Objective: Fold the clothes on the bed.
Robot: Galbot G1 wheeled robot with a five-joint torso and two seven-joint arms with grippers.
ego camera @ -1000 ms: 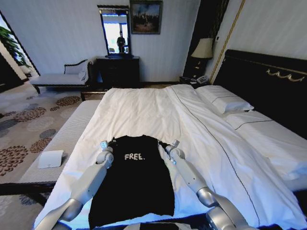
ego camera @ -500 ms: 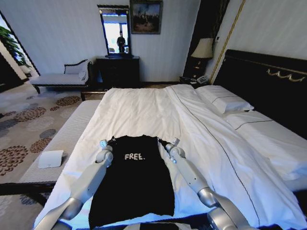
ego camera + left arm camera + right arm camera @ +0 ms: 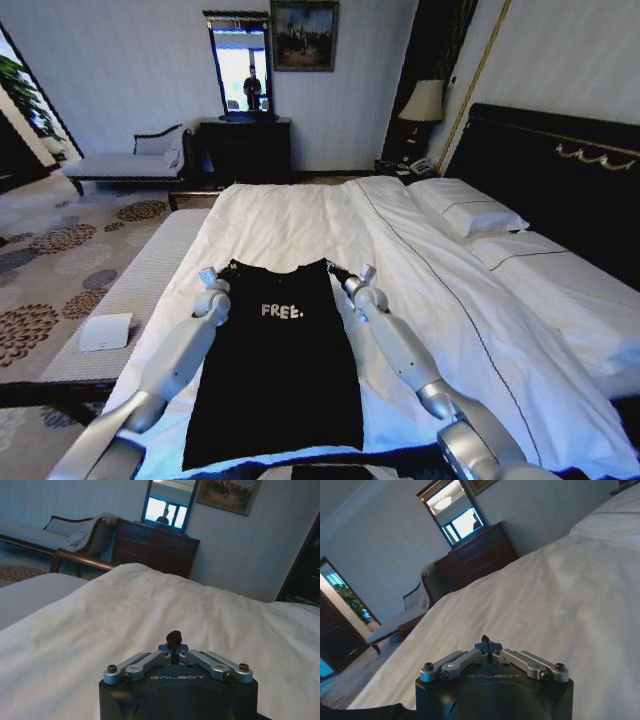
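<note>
The black T-shirt (image 3: 275,370) has its collar end lifted off the white bed (image 3: 300,225), near its foot. The left gripper (image 3: 212,279) pinches the shirt's left shoulder corner and the right gripper (image 3: 358,275) pinches the right one, both jaws closed on the fabric, collar edge stretched between them

The black T-shirt (image 3: 278,375) has its collar end lifted off the bed (image 3: 300,230), chest up with white "FREE." lettering, collar toward the far side; the bed is white-sheeted with a dark headboard.
</note>
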